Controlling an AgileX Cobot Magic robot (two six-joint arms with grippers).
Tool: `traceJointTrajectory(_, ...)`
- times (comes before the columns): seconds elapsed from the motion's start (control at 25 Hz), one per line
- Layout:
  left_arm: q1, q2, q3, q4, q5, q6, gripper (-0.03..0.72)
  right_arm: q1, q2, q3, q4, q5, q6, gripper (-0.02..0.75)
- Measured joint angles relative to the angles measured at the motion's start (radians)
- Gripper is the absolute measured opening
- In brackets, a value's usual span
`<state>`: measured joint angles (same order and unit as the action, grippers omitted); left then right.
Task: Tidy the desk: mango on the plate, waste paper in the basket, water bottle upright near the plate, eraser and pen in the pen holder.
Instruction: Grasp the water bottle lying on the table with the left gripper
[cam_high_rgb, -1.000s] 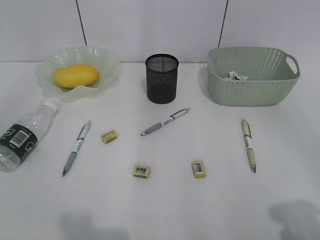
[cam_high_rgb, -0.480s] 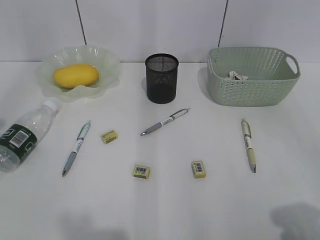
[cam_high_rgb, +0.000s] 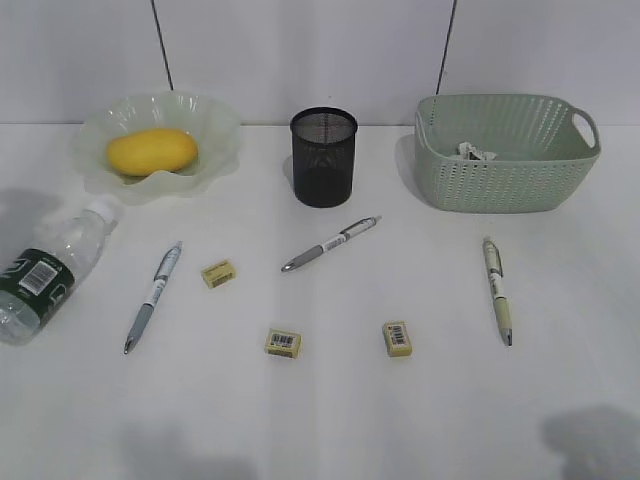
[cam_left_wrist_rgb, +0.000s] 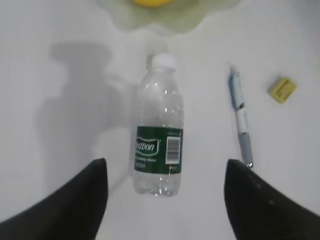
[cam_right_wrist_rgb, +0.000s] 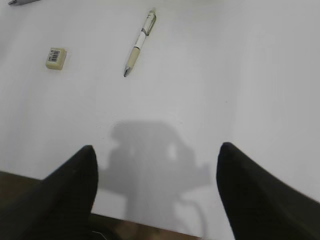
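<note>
left gripper (cam_left_wrist_rgb: 165, 200): jaws wide apart, empty, above water bottle (cam_left_wrist_rgb: 158, 135) | right gripper (cam_right_wrist_rgb: 157, 195): spread wide, empty, over bare desk (cam_right_wrist_rgb: 260, 75) | bottle: lying flat, far left, near plate (cam_high_rgb: 215, 125) | mango (cam_high_rgb: 152, 151): on plate | waste paper (cam_high_rgb: 474, 152): in basket (cam_high_rgb: 505, 170)

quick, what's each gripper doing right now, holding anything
Left gripper: open, empty, above the lying water bottle.
Right gripper: open, empty, over bare desk.
</note>
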<state>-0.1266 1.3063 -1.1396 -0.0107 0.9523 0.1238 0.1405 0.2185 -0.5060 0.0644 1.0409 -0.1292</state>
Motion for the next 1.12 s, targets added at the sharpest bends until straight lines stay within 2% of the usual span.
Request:
traceJointTrajectory(0.12,0.000,0.067,0.000,0.011,0.015,0.018,0.585,0.000,0.000,0.000,0.000,0.000,0.001,0.584)
traceJointTrajectory(0.48,-0.013,0.293,-0.043,0.011,0.044,0.080,0.648,0.000,0.000,0.000,0.000,0.000,0.001,0.584)
traceJointTrajectory(1.12,-0.015,0.653,-0.293,0.011,0.146,0.094,0.657,0.000,0.000,0.000,0.000,0.000,0.001,0.584)
